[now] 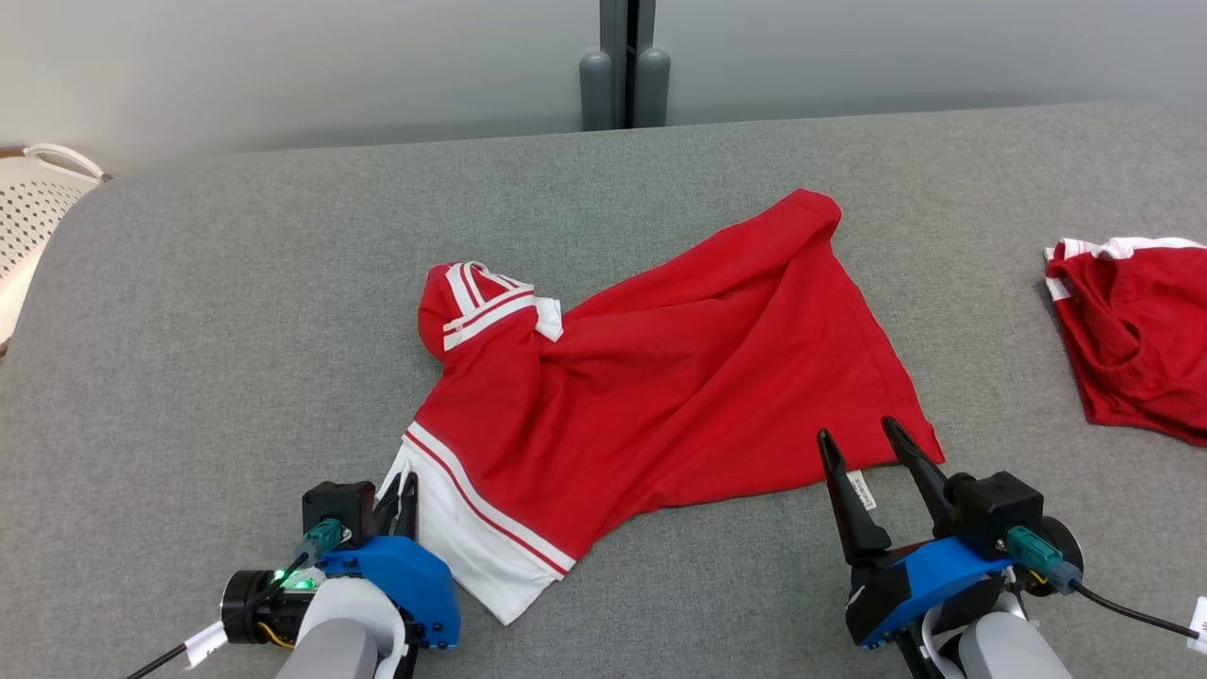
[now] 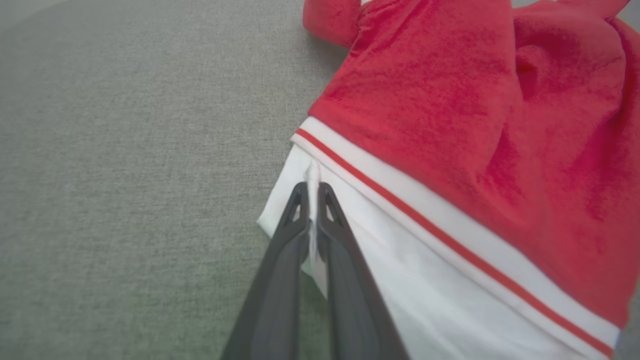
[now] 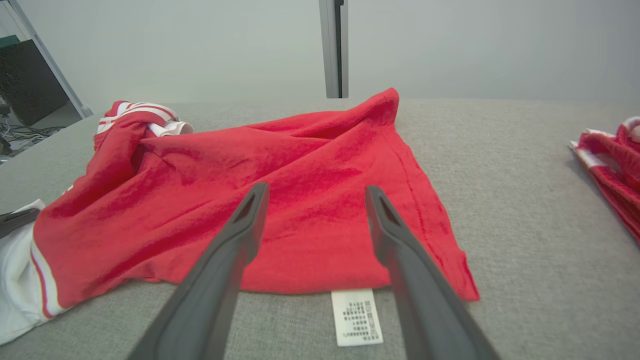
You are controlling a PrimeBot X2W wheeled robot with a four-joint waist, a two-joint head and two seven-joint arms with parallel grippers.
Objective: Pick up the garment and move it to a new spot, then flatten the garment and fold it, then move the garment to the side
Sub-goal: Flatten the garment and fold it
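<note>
light: bright, even | shadows: faint, soft | left wrist view: blurred | edges: wide-angle bending

The shirt (image 1: pixel 660 377) lies in the middle of the frame, on the table (image 1: pixel 236 311). A second shirt (image 1: pixel 1132 339) lies at the right edge, well apart. A basket (image 1: pixel 38 198) sits upper left, beside the table. The left gripper (image 1: pixel 405 488) touches the shirt's lower left corner.

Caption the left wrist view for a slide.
Left gripper shut on the white edge of the red garment on grey surface.
</note>
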